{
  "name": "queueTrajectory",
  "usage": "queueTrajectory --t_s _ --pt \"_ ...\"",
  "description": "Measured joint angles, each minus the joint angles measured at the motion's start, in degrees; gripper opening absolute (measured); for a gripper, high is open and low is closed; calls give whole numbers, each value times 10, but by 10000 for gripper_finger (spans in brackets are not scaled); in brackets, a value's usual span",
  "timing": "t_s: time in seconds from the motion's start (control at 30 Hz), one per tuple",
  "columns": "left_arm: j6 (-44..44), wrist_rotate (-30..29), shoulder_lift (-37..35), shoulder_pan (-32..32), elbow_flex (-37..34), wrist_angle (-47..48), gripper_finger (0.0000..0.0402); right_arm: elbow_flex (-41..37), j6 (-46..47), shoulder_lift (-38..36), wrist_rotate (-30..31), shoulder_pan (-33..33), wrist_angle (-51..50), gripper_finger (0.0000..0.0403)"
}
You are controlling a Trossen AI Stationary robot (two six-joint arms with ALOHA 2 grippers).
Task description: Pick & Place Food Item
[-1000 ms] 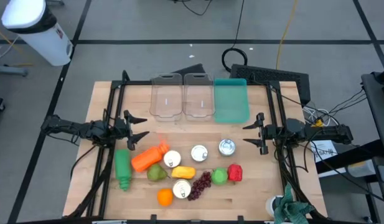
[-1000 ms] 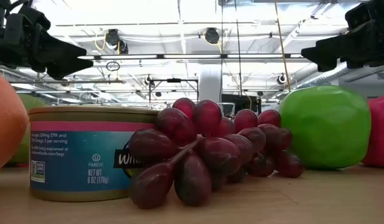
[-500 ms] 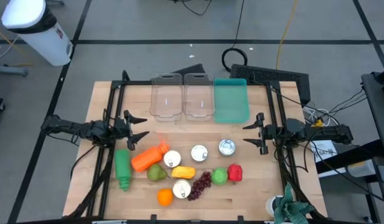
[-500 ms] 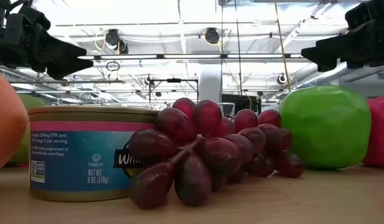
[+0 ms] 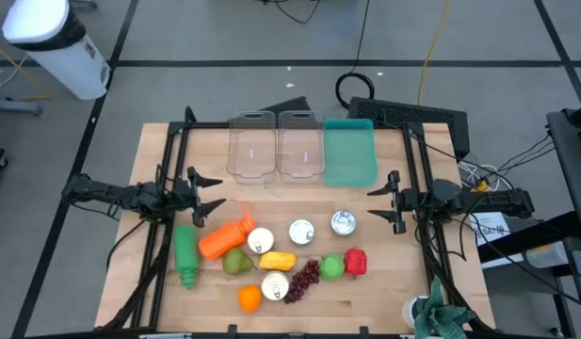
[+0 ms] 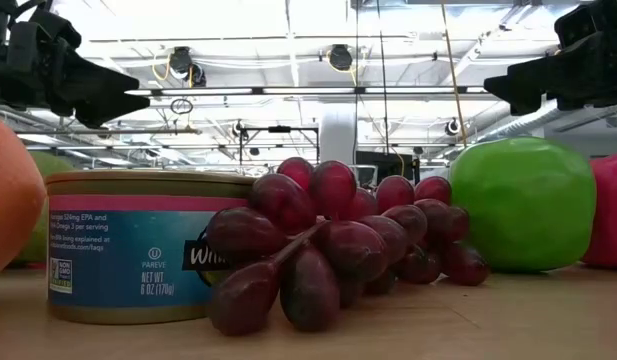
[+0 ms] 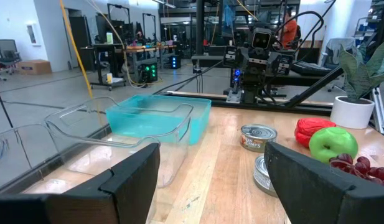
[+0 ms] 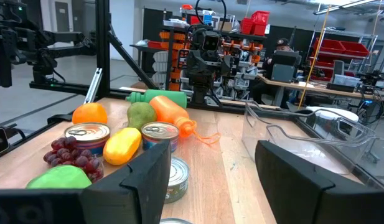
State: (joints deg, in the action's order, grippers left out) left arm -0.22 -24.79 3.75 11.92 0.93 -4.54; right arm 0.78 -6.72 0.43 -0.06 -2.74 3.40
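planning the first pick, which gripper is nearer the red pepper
Right. The right gripper hovers just above-right of the red pepper in the high view; the left gripper is across the table, beyond the orange bottle.

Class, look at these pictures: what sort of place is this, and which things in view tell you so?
Most likely a robotics lab or workshop: equipment racks stand behind the table, cables trail across the floor, and toy food such as grapes sits between two robot arms.
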Motion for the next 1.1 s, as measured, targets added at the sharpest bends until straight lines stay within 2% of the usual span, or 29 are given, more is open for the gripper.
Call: queueTrajectory --t_s 0.17,0.33,0.47,0.6,0.73,0.83,0.93,1.0,1.1 --pt "-7 -7 0 0 0 -9 294 0 0 0 0 0 0 219" --pt "-139 16 0 0 0 -59 294 0 0 0 0 0 0 219" --pt "-204 -3 0 0 0 -111 294 0 0 0 0 0 0 219" --pt "-246 -10 0 0 0 -97 294 0 0 0 0 0 0 219" --pt "-302 41 0 0 5 -61 294 0 0 0 0 0 0 219" --pt "-382 59 18 0 47 14 294 0 0 0 0 0 0 219" --pt "-454 63 61 1 132 195 294 0 0 0 0 0 0 219" --pt "-521 69 113 1 199 308 294 0 0 0 0 0 0 219" --pt "-600 131 215 3 287 434 294 0 0 0 0 0 0 219"
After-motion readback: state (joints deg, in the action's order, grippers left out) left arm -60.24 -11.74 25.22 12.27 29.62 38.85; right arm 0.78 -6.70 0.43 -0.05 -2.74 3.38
